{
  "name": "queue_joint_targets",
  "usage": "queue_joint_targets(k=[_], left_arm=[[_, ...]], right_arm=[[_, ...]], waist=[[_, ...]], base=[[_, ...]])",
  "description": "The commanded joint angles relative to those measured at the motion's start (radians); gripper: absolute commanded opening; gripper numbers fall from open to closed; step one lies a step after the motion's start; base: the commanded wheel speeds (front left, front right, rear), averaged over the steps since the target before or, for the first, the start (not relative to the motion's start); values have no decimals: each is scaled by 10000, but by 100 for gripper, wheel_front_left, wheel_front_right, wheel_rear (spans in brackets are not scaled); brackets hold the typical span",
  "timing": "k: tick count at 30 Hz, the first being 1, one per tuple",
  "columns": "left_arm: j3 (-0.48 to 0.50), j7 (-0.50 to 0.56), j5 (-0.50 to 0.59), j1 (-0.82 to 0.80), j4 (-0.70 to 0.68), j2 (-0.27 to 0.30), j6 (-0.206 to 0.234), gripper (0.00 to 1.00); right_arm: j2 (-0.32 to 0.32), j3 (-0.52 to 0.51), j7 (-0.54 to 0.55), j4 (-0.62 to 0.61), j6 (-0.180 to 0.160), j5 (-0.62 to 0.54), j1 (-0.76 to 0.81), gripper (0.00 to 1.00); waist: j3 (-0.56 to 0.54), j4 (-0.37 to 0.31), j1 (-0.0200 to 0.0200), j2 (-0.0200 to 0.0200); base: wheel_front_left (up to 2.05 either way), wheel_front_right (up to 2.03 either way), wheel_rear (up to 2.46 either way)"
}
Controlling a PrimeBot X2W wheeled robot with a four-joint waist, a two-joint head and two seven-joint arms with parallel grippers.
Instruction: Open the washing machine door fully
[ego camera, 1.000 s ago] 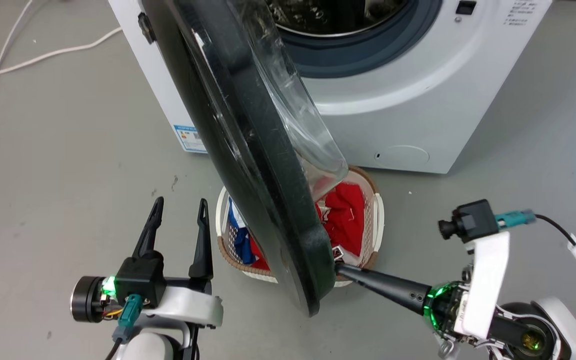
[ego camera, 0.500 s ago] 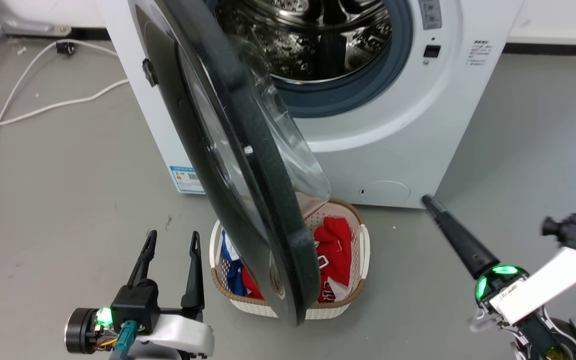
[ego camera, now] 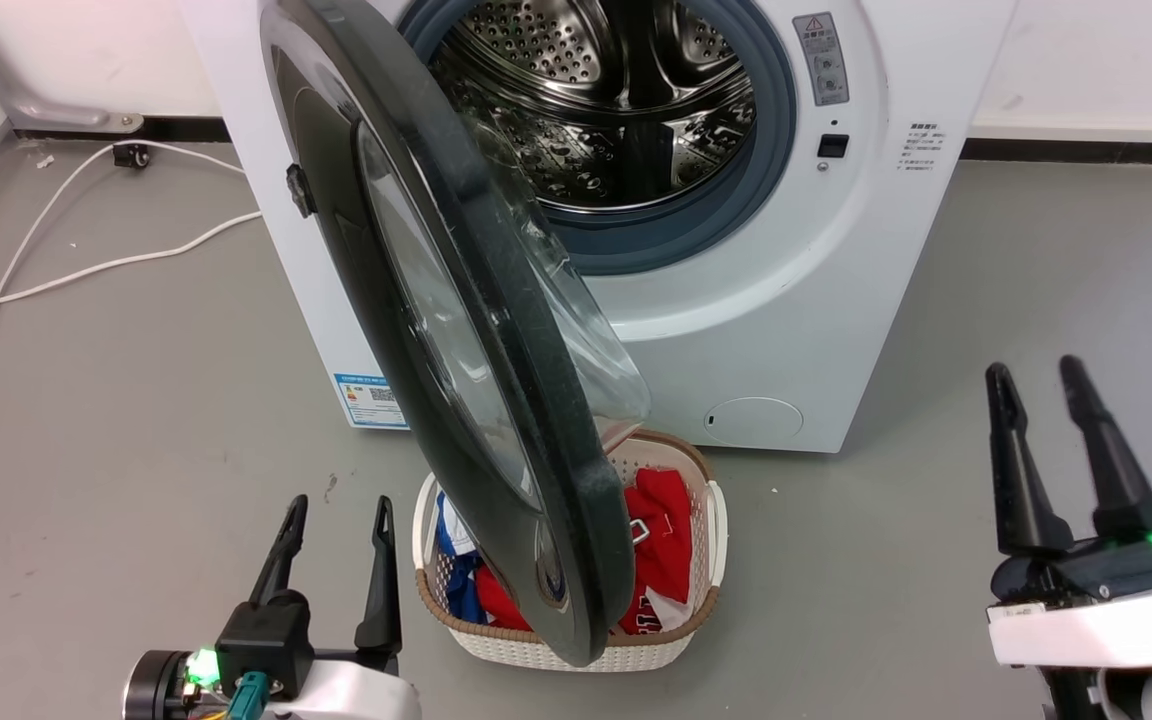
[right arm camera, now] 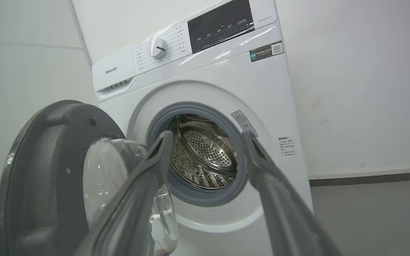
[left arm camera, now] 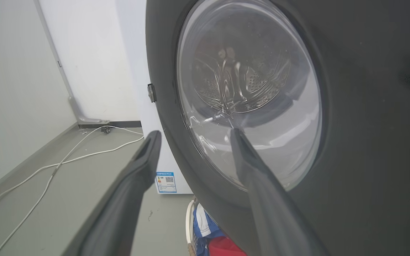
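Note:
The washing machine door [ego camera: 496,400] stands swung out on its left hinge, roughly square to the white machine [ego camera: 766,330], its black rim edge-on in the head view with the clear glass bowl [ego camera: 586,350] bulging toward the drum [ego camera: 616,110]. My left gripper [ego camera: 339,512] is open at the lower left, a little left of the door's outer face [left arm camera: 368,106]; in its wrist view [left arm camera: 192,134] the fingers frame the door glass. My right gripper [ego camera: 1034,374] is open at the lower right, clear of the door [right arm camera: 48,185], and its wrist view [right arm camera: 206,136] looks into the drum opening.
A white wicker basket [ego camera: 706,520] with red and blue clothes sits on the floor under the door's free edge. White cables [ego camera: 86,270] trail over the grey floor at the left. A wall and baseboard [ego camera: 1086,150] run behind the machine.
My right gripper has left the door's lower rim, swung right and turned its fingers upward, open. The head camera tilted up, bringing more of the drum into view. The left gripper holds still.

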Motion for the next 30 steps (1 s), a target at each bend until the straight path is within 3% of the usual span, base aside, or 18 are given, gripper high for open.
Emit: queue_joint_targets(k=[1,7,11,19,30], left_arm=[[8,-24,49,77,-49,-5,4,100],[20,-24,18,116,-70,-5,-5,100],[-1,-24,0,108,-64,-5,10,100],[-53,-24,-21,143,-75,-5,78,100],[-82,-24,-80,152,-30,-7,113,100]], right_arm=[[244,-139,-7,-69,-2,-293,231,100],[1003,-723,-13,-414,-2,-3080,729,100],[1329,-672,-14,-227,-2,-3964,1112,100],[1564,-1091,-15,352,-2,-4557,1701,100],[1574,-1264,-16,835,-2,-4083,1893,100]], waist=[[3,-11,1,0],[22,-69,1,0],[20,-109,1,0],[-30,-109,1,0],[-85,-37,1,0]], base=[[0,0,0],[0,0,0],[0,0,0],[0,0,0],[0,0,0]])
